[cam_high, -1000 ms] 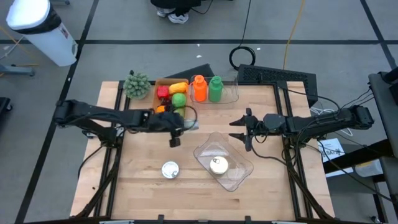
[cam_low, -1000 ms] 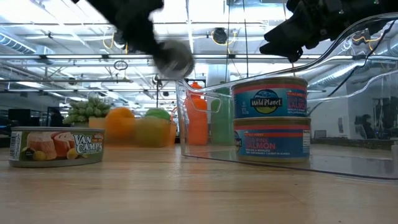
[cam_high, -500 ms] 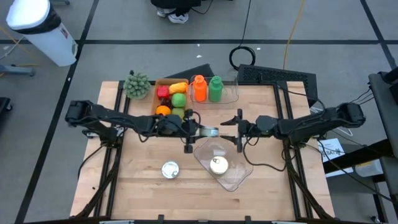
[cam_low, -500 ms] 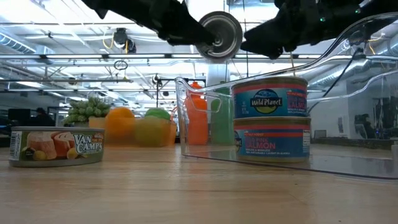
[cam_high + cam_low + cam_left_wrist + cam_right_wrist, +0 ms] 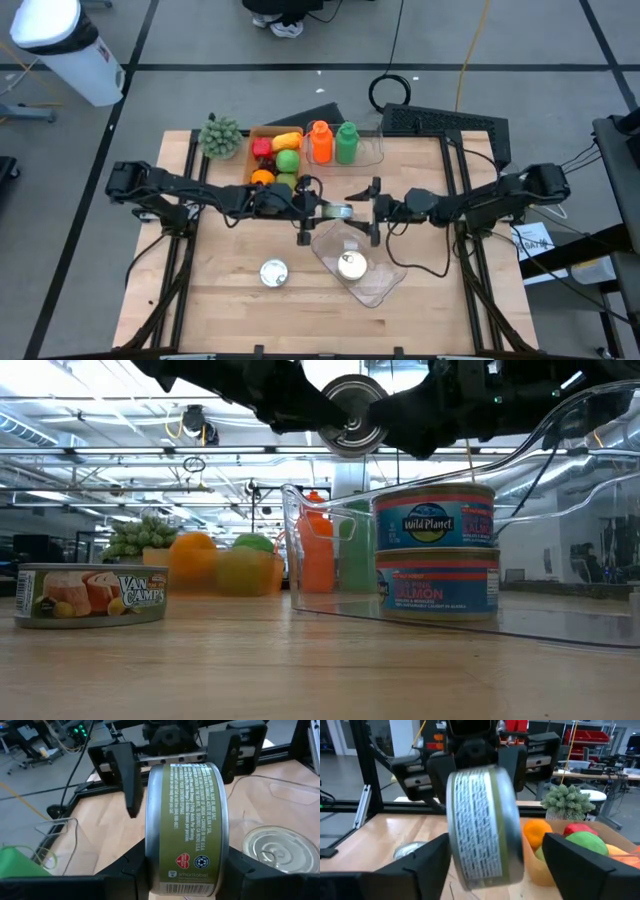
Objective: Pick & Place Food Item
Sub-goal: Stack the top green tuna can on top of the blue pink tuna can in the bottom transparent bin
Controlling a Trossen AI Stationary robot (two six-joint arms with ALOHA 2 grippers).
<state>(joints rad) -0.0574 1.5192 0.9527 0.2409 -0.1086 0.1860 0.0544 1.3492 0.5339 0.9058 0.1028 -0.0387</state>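
A tin can with an olive-green label (image 5: 338, 211) (image 5: 187, 825) hangs on its edge above the table's middle, with my left gripper (image 5: 325, 211) shut on it. My right gripper (image 5: 368, 212) faces it from the table's right and is open. Its two fingers (image 5: 420, 870) stand on either side of the can's far part without touching it. In the low view the can's round flat end (image 5: 350, 415) faces the near edge, high above the wood. My left gripper pinches the can's two flat ends (image 5: 150, 865) between its two fingers (image 5: 125, 872). The fingers come nearly level from the table's left. The can is lifted clear, standing on edge with its label wall toward the right gripper.
A clear plastic bin (image 5: 385, 285) with two stacked salmon cans (image 5: 435, 550) lies just near of the grippers. A Van Camp's can (image 5: 274, 272) stands on the wood at the near left. Fruit in a box (image 5: 275, 160), two bottles (image 5: 333, 142) and a green plant (image 5: 220, 137) line the far edge.
My left gripper has carried the can toward the table's right and tipped up from slanting down to nearly level, then kept still. My right gripper has come toward the table's left, and its fingers now stand around the can.
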